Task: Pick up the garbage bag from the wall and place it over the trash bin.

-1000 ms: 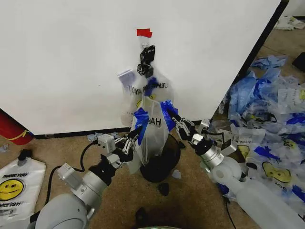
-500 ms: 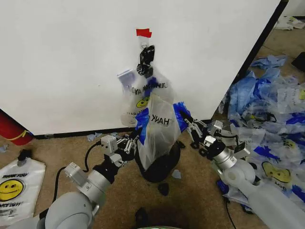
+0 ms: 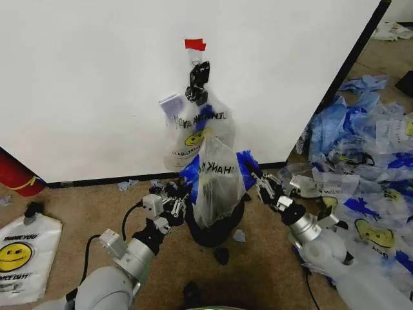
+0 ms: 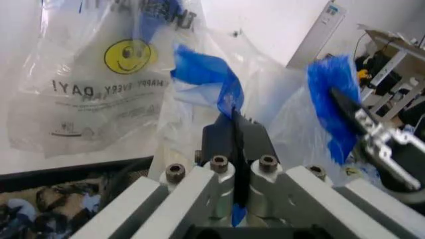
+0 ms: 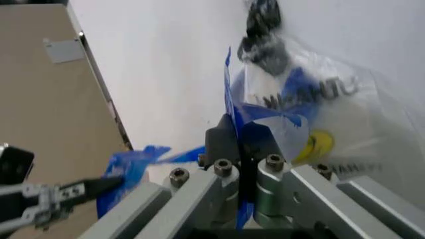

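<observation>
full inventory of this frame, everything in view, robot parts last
garbage bag: one, see-through with blue handles, stretched between both grippers above the bin
trash bin: one, black, on the floor beneath the bag
wall: one white panel with a black base strip, behind the bin
hanging bags: a see-through bunch with a yellow smiley, clipped to the wall
red tape: one piece, on the wall above the clip
red cylinder: one, at the wall's left end
white smiley bag: one, flat on the floor, left
loose bags: a clear and blue pile, on the floor, right
left gripper: jaws shut on the bag's left handle
right gripper: jaws shut on the bag's right handle
</observation>
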